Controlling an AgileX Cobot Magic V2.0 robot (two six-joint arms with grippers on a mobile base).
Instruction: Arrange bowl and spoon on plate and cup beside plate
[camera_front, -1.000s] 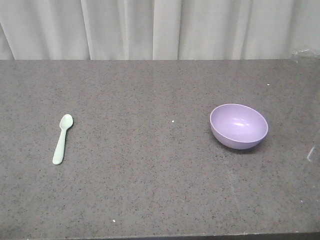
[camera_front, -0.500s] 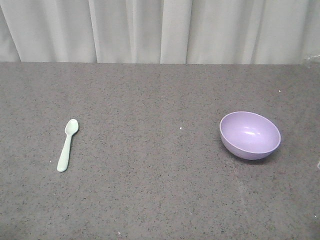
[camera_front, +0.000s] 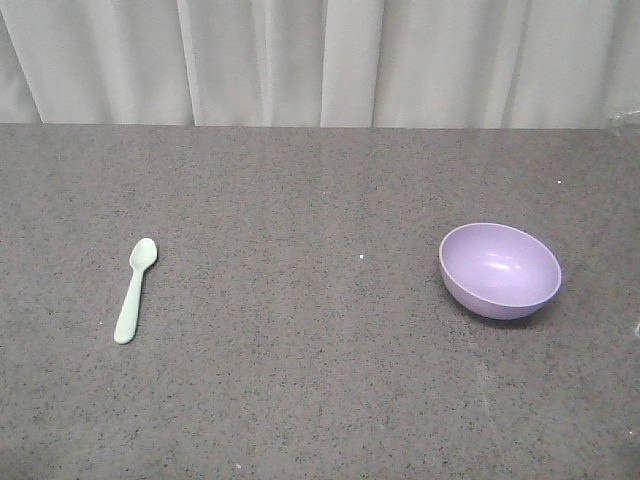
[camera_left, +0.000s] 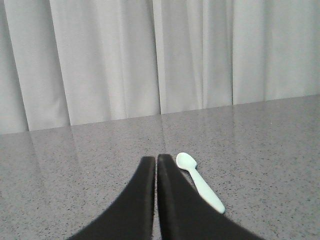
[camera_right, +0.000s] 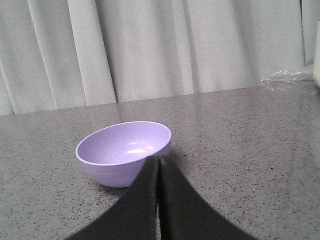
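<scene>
A lilac bowl (camera_front: 500, 270) sits upright on the right of the grey speckled table (camera_front: 300, 380). A mint-green spoon (camera_front: 134, 289) lies on the left, its scoop pointing away. No gripper shows in the front view. In the left wrist view my left gripper (camera_left: 156, 159) is shut and empty, with the spoon (camera_left: 200, 188) just right of its tips. In the right wrist view my right gripper (camera_right: 159, 159) is shut and empty, its tips in front of the bowl (camera_right: 124, 151). The plate and the cup are out of view.
A white curtain (camera_front: 320, 60) hangs behind the table's far edge. Crumpled clear plastic (camera_right: 285, 77) lies at the table's far right, with a whitish object (camera_right: 317, 75) at the frame edge beside it.
Between one second and half a second ago the front view shifted, sliding the bowl and spoon slightly right and down in frame. Since then nothing has moved.
</scene>
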